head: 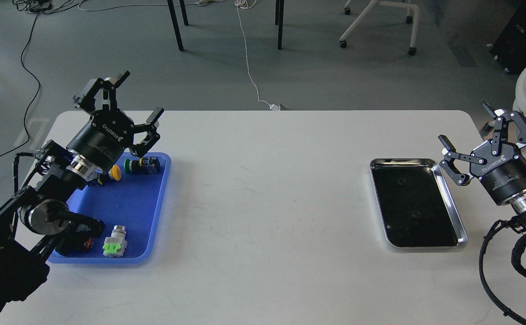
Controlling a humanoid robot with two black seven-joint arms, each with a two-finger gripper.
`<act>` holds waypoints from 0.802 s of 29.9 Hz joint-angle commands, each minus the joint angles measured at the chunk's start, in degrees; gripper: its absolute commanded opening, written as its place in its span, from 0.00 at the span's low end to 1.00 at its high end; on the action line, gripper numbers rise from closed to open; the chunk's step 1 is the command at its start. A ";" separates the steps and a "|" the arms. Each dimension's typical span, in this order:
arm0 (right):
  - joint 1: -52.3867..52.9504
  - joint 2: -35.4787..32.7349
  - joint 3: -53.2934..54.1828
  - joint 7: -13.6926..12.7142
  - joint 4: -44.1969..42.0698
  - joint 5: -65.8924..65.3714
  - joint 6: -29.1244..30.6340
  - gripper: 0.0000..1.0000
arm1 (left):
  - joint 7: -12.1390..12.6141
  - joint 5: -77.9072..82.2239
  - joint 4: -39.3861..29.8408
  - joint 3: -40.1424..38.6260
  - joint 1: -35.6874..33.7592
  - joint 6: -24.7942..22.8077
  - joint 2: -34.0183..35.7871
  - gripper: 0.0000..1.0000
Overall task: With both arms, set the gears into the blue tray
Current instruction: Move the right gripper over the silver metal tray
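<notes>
The blue tray (130, 221) lies at the table's left and holds coloured push-button switches. My left gripper (140, 95) hovers open over its far end, fingers spread, holding nothing. Nothing but faint dark rings shows on the dark bottom of the steel tray (452, 203) at the right. My right gripper (466, 124) is open just beyond that tray's far right corner, raised above the table and empty.
Inside the blue tray are a yellow-capped switch (115, 172), a green-capped one (142, 165), a light-green one (115, 246) and a red one (82, 243), partly behind my left arm. Chair and table legs stand on the floor beyond the table's far edge.
</notes>
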 commanded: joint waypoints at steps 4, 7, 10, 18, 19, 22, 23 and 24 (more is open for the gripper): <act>4.16 2.01 -2.29 -0.01 -4.25 -0.14 0.00 0.99 | 0.27 1.35 0.04 -0.11 0.12 0.00 -0.29 0.99; 5.56 1.14 -3.70 -0.10 -4.25 -1.01 0.00 0.99 | -0.17 0.91 0.57 0.24 0.12 0.00 0.06 0.99; 7.41 -0.35 -5.10 -0.10 -4.52 -4.69 0.00 0.99 | -0.26 1.08 1.01 0.24 0.03 0.00 0.33 0.99; 17.78 -2.55 -13.98 0.95 -7.42 -22.53 0.00 0.99 | -0.43 1.61 2.41 0.07 -0.85 0.00 0.94 0.99; 18.66 -3.25 -14.68 1.57 -7.50 -25.25 0.00 0.99 | -0.43 1.61 2.41 0.07 -0.85 0.00 0.94 0.99; 22.43 -6.76 -18.62 5.77 -7.42 -36.22 0.00 0.99 | -1.31 1.70 2.41 0.16 -0.85 0.00 1.12 0.99; 24.19 -7.91 -20.73 6.46 -7.33 -40.78 0.00 0.99 | -1.92 1.62 2.33 0.16 -0.85 0.00 1.12 0.99; 25.86 -8.62 -22.75 6.46 -7.33 -44.74 0.00 0.99 | -2.36 1.61 2.24 0.07 -0.76 0.00 1.12 0.99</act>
